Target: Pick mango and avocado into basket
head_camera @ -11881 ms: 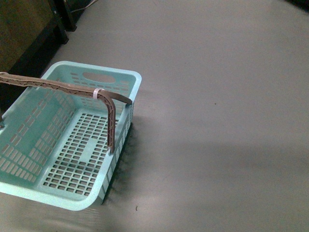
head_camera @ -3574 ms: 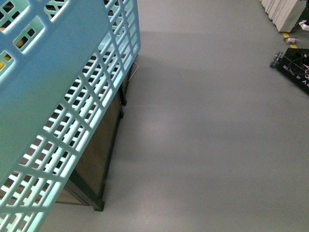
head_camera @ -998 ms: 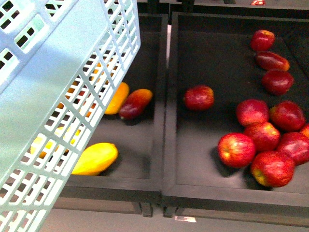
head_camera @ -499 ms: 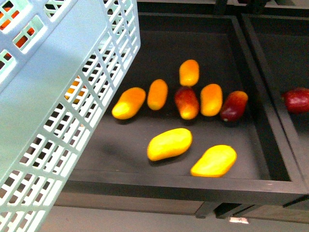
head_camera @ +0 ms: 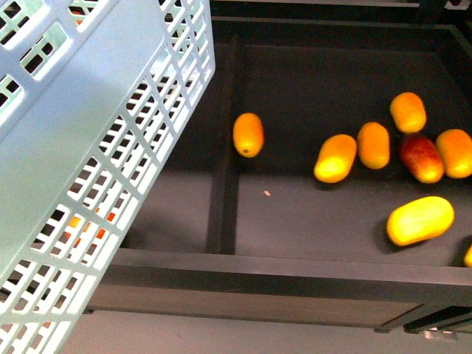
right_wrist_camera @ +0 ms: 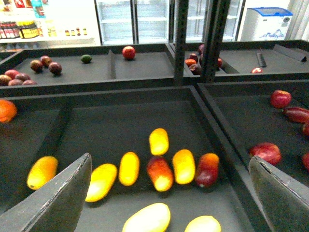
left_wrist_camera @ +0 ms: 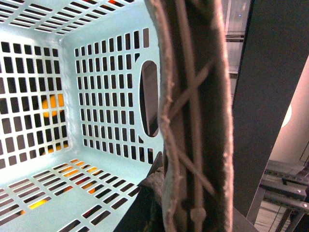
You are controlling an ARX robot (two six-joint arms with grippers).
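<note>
The right end effector (right_wrist_camera: 169, 162) is wide open and empty, and the smooth yellow mango (head_camera: 420, 220) could roll away if grabbed near its end.

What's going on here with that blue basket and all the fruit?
A two-armed robot is picking fruit. Its left arm seems to be carrying the turquoise basket by its brown handle, held up beside a dark bin of mangoes, though the grip itself is hidden. The right gripper hangs open above those mangoes, holding nothing. No fruit shows inside the basket yet.
</note>
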